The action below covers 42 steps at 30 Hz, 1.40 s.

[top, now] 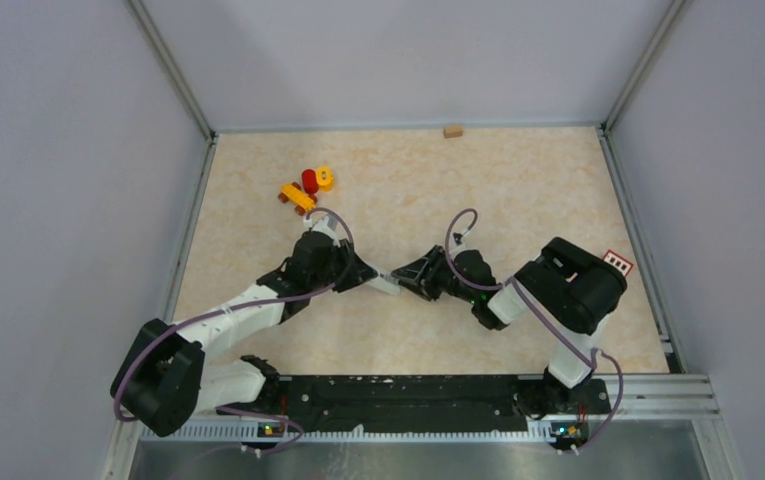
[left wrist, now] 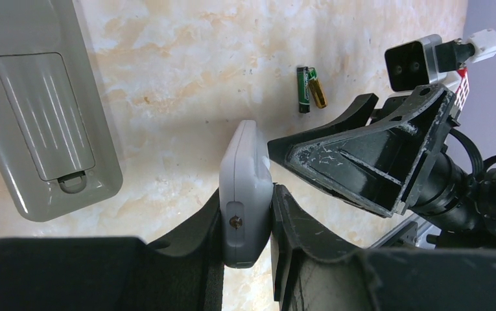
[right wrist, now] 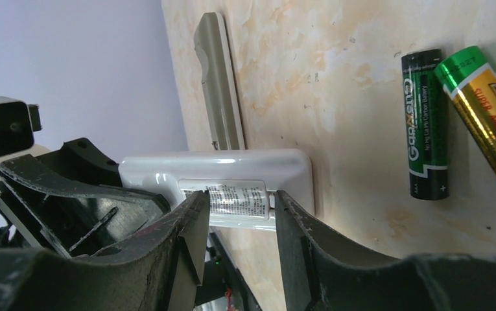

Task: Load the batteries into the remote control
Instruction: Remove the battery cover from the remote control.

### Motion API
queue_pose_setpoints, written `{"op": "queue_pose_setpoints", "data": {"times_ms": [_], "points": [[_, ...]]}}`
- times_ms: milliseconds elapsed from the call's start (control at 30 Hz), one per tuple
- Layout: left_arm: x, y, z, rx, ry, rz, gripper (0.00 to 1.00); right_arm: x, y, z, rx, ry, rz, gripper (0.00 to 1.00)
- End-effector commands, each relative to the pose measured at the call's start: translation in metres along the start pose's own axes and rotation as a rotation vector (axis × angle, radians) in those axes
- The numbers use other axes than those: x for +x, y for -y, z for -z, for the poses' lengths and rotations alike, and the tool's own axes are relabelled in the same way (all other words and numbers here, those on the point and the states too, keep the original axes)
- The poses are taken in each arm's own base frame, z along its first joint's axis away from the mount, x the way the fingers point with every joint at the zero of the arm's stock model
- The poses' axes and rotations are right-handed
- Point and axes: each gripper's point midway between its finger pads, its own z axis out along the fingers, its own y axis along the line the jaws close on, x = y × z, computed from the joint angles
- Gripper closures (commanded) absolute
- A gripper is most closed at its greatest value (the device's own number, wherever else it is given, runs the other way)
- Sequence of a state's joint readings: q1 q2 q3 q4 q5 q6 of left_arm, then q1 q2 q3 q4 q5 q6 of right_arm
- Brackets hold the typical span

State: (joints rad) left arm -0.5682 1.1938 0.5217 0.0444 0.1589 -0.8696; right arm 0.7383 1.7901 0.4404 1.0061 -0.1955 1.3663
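Note:
My left gripper (left wrist: pixel 248 217) is shut on a white remote control (left wrist: pixel 246 170), held on edge just above the table. In the right wrist view the remote control (right wrist: pixel 232 170) shows its back with a printed label. My right gripper (right wrist: pixel 238 202) is open, its two fingertips standing on either side of that label at the remote's end. Two batteries lie side by side on the table beyond: a dark green-black one (right wrist: pixel 426 123) and a green-and-gold one (right wrist: pixel 485 116). From above, the two grippers (top: pixel 366 275) (top: pixel 410 278) meet at the remote (top: pixel 388 285) in mid-table.
A second, grey remote (left wrist: pixel 44 110) lies back-up with its battery cover shut, left of the held one. Red and yellow toy blocks (top: pixel 308 188) sit at the back left, a small wooden block (top: pixel 452 130) by the back wall. A red-and-white tag (top: pixel 618 262) lies at the right.

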Motion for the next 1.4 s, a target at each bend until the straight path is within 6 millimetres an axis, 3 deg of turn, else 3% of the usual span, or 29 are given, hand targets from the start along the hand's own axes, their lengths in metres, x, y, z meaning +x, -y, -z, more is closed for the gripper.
{"op": "queue_pose_setpoints", "data": {"times_ms": [0,200,467,633,833,1367], "points": [[0.038,-0.049,0.000,-0.161,-0.125,-0.021,1.00,0.009,-0.030,-0.003,-0.162,-0.048,-0.049,0.57],[0.041,-0.058,-0.004,-0.189,-0.132,-0.040,1.00,0.012,-0.069,0.012,-0.339,-0.076,-0.135,0.58],[0.041,-0.065,-0.003,-0.222,-0.126,-0.053,1.00,0.007,-0.093,0.023,-0.418,-0.062,-0.141,0.59],[0.038,-0.066,0.000,-0.232,-0.109,-0.056,1.00,0.002,-0.077,0.024,-0.346,-0.020,-0.140,0.59],[0.038,-0.065,0.001,-0.222,-0.111,-0.061,1.00,-0.011,-0.033,0.016,-0.058,0.072,0.004,0.53],[0.041,-0.055,-0.001,-0.175,-0.137,-0.046,1.00,-0.017,-0.015,0.000,0.036,0.071,0.101,0.49]]}}
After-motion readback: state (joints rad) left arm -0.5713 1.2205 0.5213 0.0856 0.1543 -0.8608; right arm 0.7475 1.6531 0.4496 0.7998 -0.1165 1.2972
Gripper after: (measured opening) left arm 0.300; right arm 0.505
